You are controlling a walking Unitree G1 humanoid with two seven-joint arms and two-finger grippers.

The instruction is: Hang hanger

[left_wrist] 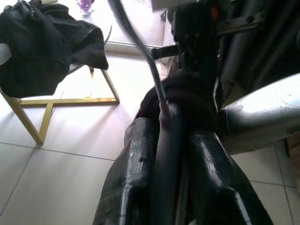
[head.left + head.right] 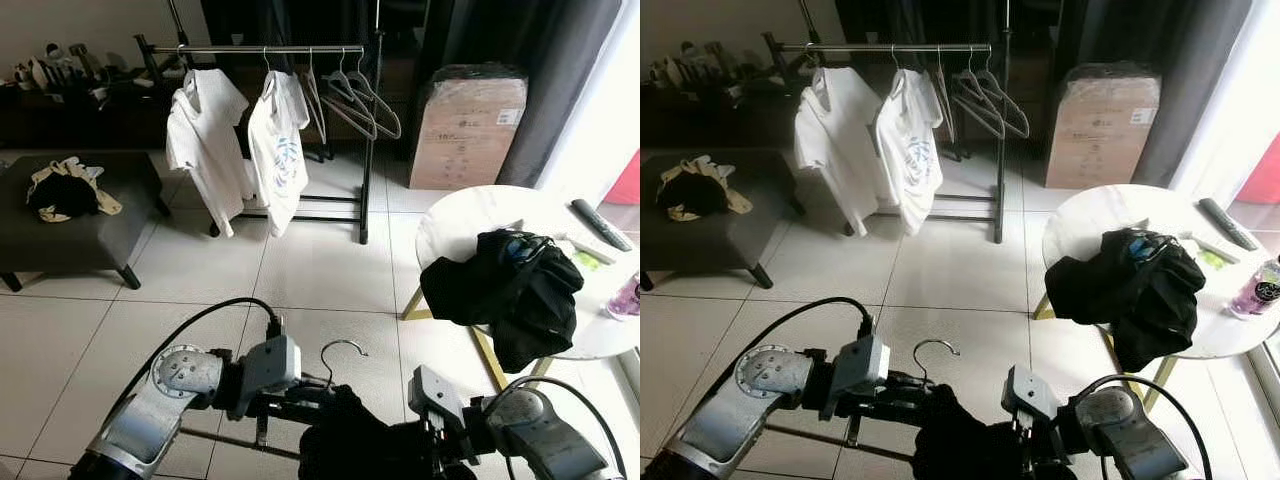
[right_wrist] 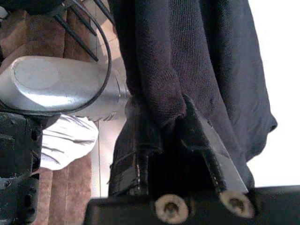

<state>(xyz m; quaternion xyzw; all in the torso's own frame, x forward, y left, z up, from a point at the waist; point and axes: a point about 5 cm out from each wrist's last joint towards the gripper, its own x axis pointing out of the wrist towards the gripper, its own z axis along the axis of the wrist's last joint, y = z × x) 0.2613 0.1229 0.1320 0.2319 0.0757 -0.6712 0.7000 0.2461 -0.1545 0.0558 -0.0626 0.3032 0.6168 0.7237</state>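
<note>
Step in hand, by judgement: putting the garment onto the hanger. The hanger (image 2: 338, 372), only partly dressed in a dark garment (image 2: 350, 440), is held low in front of the robot, its metal hook standing up between the two arms. The clothes rail (image 2: 270, 48) stands well apart across the tiled floor (image 2: 300, 270), bearing two white shirts (image 2: 245, 140) and several bare hangers (image 2: 350, 100).

Left pincer (image 1: 173, 154): its fingers are closed on the hanger's bare left arm, the thin metal stem rising out between them. Right pincer (image 3: 173, 136): its fingers are pinched on a fold of the dark garment.

Next move, by judgement: let go of the hanger with the left pincer and get the garment's other side onto it. The garment must not slip off.

The eye views give what the wrist views lack: the rail, the grey ottoman (image 2: 70, 220) with clothes on it, and a cardboard box (image 2: 465, 125). The wrist views alone confirm the grips. The left wrist view also looks at the round white worktop (image 2: 500, 215) with gold legs, carrying more black clothing (image 2: 505, 290).
</note>
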